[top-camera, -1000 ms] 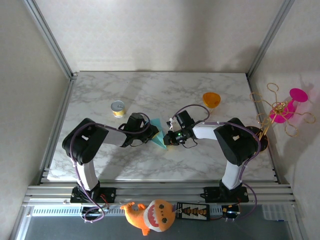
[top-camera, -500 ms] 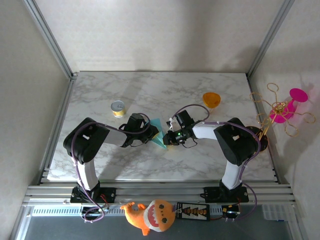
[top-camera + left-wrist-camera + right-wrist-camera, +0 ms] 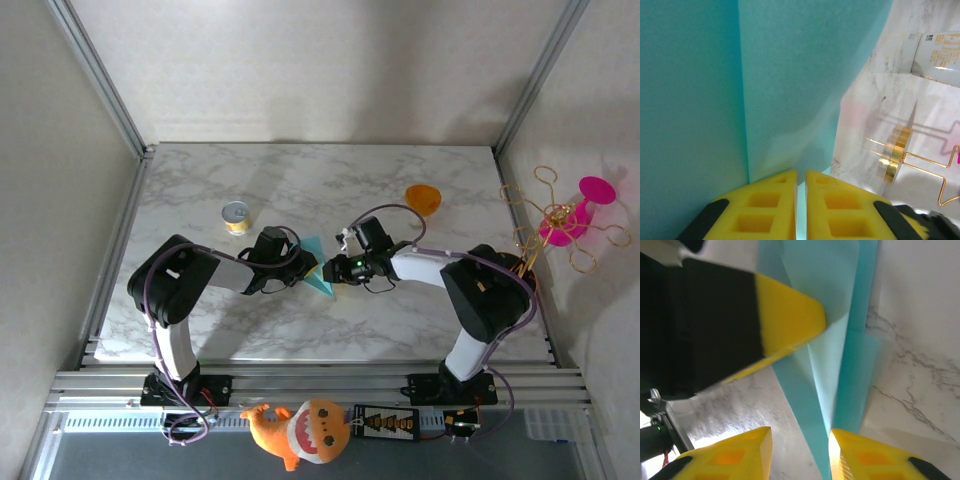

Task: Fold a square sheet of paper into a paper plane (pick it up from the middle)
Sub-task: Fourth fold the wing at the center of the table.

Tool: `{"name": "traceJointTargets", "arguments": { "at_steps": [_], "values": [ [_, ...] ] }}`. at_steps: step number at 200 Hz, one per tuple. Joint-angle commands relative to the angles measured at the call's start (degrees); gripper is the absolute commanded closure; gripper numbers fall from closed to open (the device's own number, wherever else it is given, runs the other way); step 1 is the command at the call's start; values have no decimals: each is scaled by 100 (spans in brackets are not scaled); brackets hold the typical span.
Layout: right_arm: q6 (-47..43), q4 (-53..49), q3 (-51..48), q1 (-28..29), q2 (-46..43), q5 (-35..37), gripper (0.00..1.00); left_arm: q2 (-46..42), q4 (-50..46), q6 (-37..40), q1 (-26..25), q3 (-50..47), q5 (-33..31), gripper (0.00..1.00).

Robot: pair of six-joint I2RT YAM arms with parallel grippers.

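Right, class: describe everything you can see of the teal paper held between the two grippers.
The teal paper is thin, matte and plain. It is folded into a narrow pointed wedge, with straight creases and overlapping layers that look darker where they double up. It sits mid-table between the arms, its point towards the near edge. The left gripper is shut on one edge. The right gripper stands open at the tip, with one finger right beside the paper.
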Motion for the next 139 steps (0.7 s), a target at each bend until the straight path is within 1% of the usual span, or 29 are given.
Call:
{"name": "traceJointTargets", "arguments": {
  "at_steps": [1, 14, 36, 55, 139],
  "values": [
    [146, 119, -92, -13, -308, 305, 64, 119, -15, 75, 49, -79, 59, 87],
    [91, 127, -95, -13, -376, 356, 65, 112, -29, 73, 49, -84, 59, 87],
    [-127, 146, -3, 16, -265, 56, 76, 112, -29, 77, 49, -87, 59, 88],
    [-245, 60, 102, 104, -69, -19, 81, 111, -29, 76, 49, -76, 68, 88],
    [-335, -89, 179, 242, 478, 92, 84, 67, -54, 67, 49, -58, 94, 87]
  ]
}}
